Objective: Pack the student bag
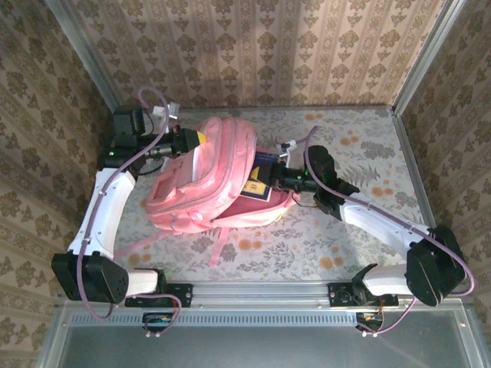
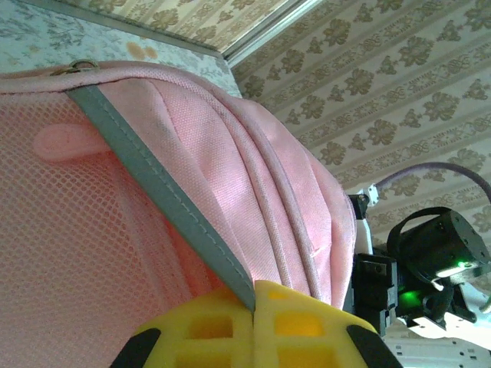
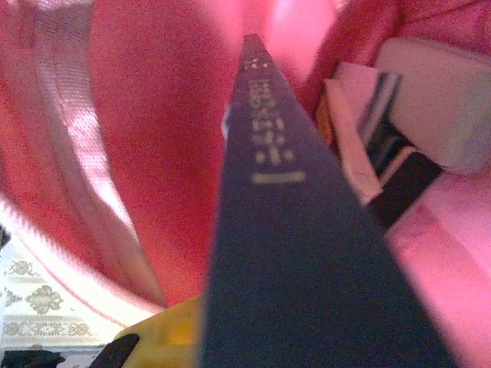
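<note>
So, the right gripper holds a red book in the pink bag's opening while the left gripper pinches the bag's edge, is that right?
Nearly: the book is dark blue, not red, as the right wrist view shows. The right gripper holds it in the opening of the student bag while the left gripper pinches its edge.

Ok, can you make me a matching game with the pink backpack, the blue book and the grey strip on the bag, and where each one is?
Things:
1. big soft pink fabric backpack
2. flat dark blue book
3. thin grey fabric strip

Places:
A. pinched in the left hand
B. lying on the flowery table
C. held by the right hand, poking into the backpack

Pairs: 1-B, 2-C, 3-A.
</note>
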Robot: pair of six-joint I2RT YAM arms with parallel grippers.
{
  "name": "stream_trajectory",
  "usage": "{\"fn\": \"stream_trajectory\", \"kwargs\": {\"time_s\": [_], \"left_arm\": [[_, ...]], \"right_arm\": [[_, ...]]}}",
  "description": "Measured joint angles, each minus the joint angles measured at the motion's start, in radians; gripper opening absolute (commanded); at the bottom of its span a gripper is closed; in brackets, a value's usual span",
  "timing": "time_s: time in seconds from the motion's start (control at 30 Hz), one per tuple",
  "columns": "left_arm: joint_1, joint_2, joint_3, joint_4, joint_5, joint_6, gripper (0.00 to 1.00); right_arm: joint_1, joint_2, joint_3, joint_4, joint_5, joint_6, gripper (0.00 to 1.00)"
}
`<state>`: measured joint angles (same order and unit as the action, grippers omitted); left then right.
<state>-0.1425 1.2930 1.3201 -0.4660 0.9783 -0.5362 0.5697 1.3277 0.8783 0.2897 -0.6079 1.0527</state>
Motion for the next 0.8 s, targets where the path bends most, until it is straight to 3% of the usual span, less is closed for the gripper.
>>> {"fn": "stream_trajectory", "kwargs": {"time_s": [0.17,0.57,0.67,0.8], "left_arm": [[-0.002,0.000,0.000,0.021,0.013,-0.022,0.00],[-0.002,0.004,0.000,0.056,0.022,-0.060,0.00],[0.000,0.005,0.000,0.069,0.021,-0.076,0.00],[0.016,0.010,-0.002,0.090,0.020,-0.101,0.00]], "right_arm": [[0.064,0.108,0.102,-0.007,0.043,0.007,0.00],[0.222,0.443,0.383,-0.097,0.312,0.083,0.02],[0.248,0.528,0.427,-0.074,0.367,0.126,0.16],[0.262,0.646,0.480,0.002,0.389,0.165,0.47]]}}
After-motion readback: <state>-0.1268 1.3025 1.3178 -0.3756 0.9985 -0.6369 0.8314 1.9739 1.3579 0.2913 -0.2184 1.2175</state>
